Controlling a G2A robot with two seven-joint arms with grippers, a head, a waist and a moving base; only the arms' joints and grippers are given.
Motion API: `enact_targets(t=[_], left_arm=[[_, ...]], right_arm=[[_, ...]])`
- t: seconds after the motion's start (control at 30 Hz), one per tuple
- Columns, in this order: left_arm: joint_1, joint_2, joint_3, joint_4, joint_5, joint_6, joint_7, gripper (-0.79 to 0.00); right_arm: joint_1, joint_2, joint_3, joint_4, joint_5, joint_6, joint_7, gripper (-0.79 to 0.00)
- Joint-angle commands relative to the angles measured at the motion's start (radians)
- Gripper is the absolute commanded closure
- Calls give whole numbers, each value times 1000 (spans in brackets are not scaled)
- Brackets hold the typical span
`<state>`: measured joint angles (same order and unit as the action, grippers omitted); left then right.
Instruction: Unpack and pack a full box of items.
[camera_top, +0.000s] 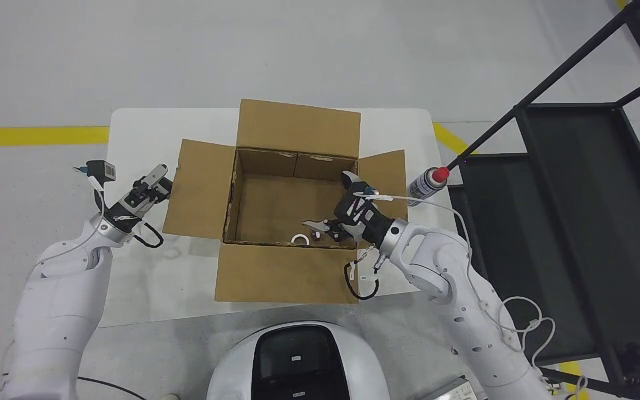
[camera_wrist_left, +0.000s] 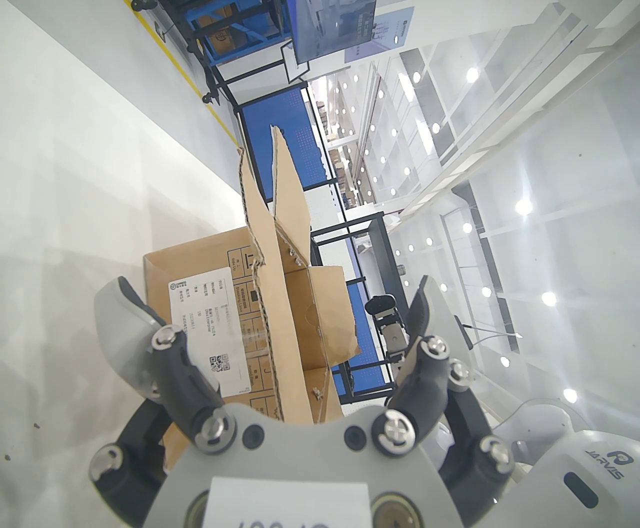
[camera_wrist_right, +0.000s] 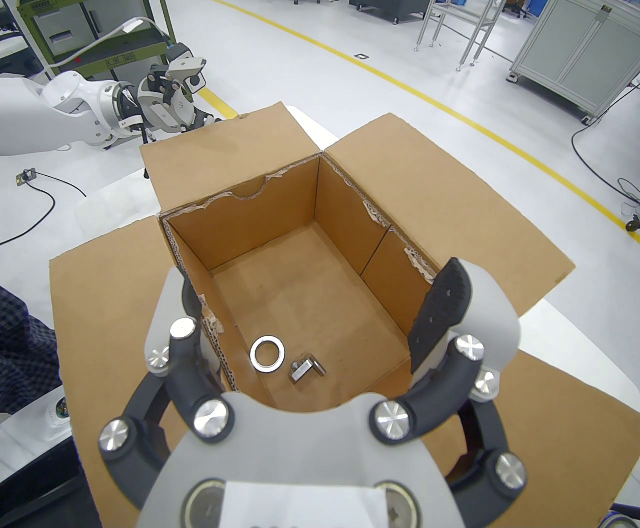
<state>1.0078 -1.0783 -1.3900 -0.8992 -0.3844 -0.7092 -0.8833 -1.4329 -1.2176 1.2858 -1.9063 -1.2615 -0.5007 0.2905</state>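
An open cardboard box (camera_top: 290, 130) stands mid-table with all its flaps folded out. On its floor lie a metal ring (camera_wrist_right: 268, 353) and a small metal block (camera_wrist_right: 306, 370); the ring (camera_top: 299, 239) sits near the front wall. My right gripper (camera_top: 340, 212) hangs open over the box's near right corner, above both parts and holding nothing (camera_wrist_right: 310, 310). My left gripper (camera_top: 155, 182) is open and empty beside the left flap, facing the box's labelled side wall (camera_wrist_left: 205, 325).
A spray can with a red cap (camera_top: 430, 182) lies on the white table (camera_top: 140, 140) just right of the box. A black metal rack (camera_top: 560, 200) stands beyond the table's right edge. The folded-out flaps cover much of the tabletop.
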Motion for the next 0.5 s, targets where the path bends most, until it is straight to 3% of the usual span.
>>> enact_targets(t=[0.0, 0.2, 0.47], left_arm=[[2, 0, 0, 0, 4, 5, 4, -785], [-10, 5, 15, -17, 126, 46, 39, -785], [-41, 18, 9, -9, 108, 75, -86, -785]], right_arm=[[0, 0, 0, 0, 0, 0, 0, -785], [0, 0, 0, 0, 0, 0, 0, -785], [0, 0, 0, 0, 0, 0, 0, -785]])
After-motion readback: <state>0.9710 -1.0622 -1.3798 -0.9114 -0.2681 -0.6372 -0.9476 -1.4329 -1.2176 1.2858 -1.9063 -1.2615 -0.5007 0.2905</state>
